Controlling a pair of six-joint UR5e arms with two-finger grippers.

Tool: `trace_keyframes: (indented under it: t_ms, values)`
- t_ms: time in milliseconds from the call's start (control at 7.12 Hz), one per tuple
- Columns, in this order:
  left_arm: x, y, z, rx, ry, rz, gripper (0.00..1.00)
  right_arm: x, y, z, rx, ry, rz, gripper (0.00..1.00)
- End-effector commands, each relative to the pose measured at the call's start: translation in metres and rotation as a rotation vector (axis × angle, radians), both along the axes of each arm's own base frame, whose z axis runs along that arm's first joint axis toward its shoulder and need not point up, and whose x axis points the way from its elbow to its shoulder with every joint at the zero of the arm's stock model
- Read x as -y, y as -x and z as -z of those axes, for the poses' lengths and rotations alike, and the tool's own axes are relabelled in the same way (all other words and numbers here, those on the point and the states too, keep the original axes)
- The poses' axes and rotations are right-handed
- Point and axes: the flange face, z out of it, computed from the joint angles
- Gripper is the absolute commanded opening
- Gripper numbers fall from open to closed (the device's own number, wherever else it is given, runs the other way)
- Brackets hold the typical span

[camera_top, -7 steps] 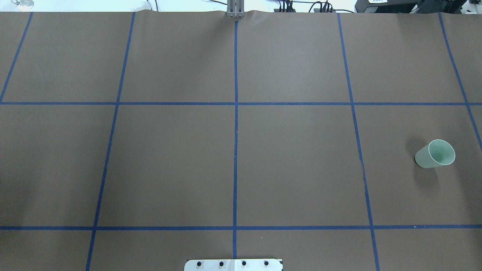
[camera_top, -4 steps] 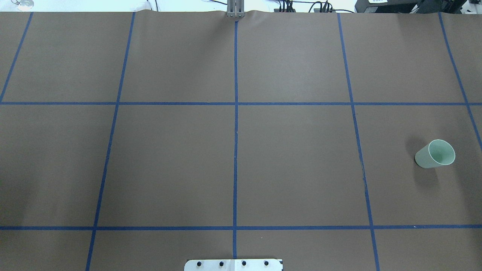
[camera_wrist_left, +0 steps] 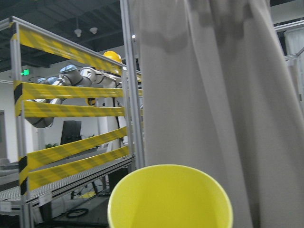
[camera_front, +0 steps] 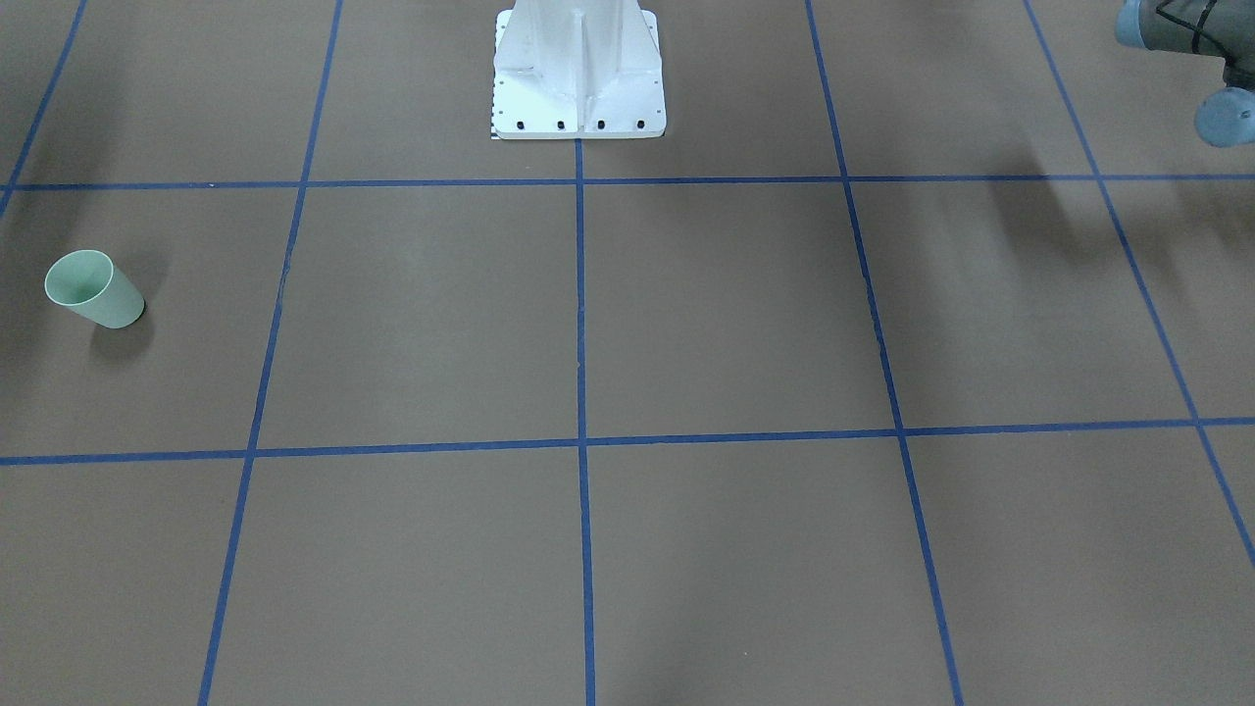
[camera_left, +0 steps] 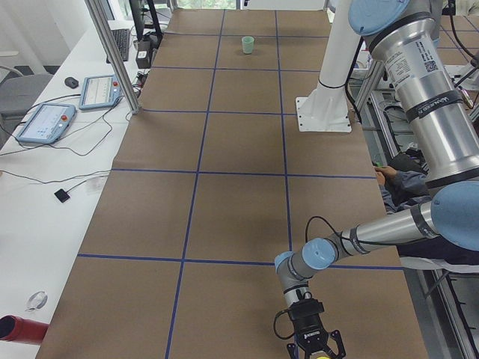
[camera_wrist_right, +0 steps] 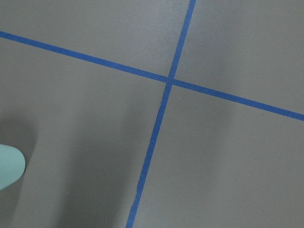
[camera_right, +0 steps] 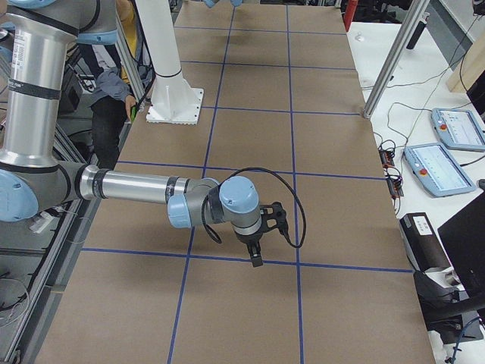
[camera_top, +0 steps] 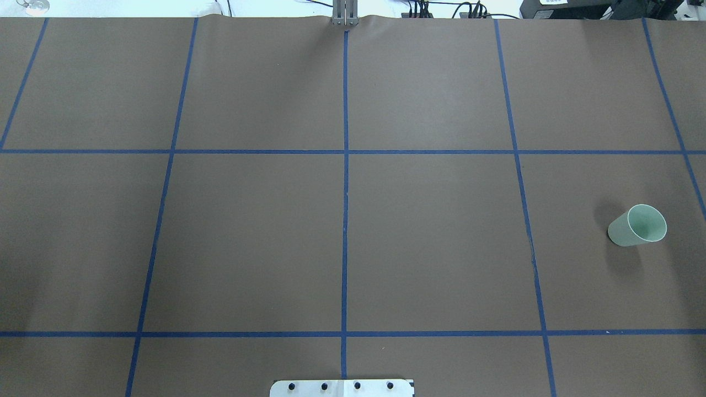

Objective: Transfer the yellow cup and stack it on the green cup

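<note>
The green cup (camera_top: 637, 225) stands upright at the table's right side. It also shows in the front-facing view (camera_front: 93, 289), far off in the exterior left view (camera_left: 248, 44), and as an edge in the right wrist view (camera_wrist_right: 9, 167). The yellow cup (camera_wrist_left: 170, 197) fills the bottom of the left wrist view, mouth towards the camera, with no fingers showing. My left gripper (camera_left: 315, 348) is at the table's left end closed on the yellow cup. My right gripper (camera_right: 257, 256) hangs over the table short of the green cup; it is open.
The white robot base (camera_front: 578, 69) stands at the table's middle edge. Blue tape lines (camera_top: 345, 193) grid the brown table. Two tablets (camera_left: 46, 120) and a metal post (camera_left: 112, 56) stand beside the table. A seated person (camera_right: 114, 83) is behind the robot.
</note>
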Motion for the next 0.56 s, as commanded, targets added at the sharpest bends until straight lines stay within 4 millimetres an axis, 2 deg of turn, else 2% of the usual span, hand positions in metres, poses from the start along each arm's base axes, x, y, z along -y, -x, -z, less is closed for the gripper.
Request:
trace_keyframes:
  t_ms: [0, 140, 421]
  values:
    - [0.01, 0.015, 0.003, -0.021, -0.124, -0.207, 0.15, 0.001, 0.0, 0.002, 0.011, 0.019, -0.022, 1.0]
    - [0.003, 0.031, -0.001, -0.047, -0.163, -0.33, 0.15, 0.0, 0.0, 0.003, 0.015, 0.019, -0.023, 1.0]
    - [-0.008, 0.054, -0.029, -0.128, -0.293, -0.53, 0.15, 0.0, 0.001, 0.002, 0.017, 0.022, -0.022, 1.0]
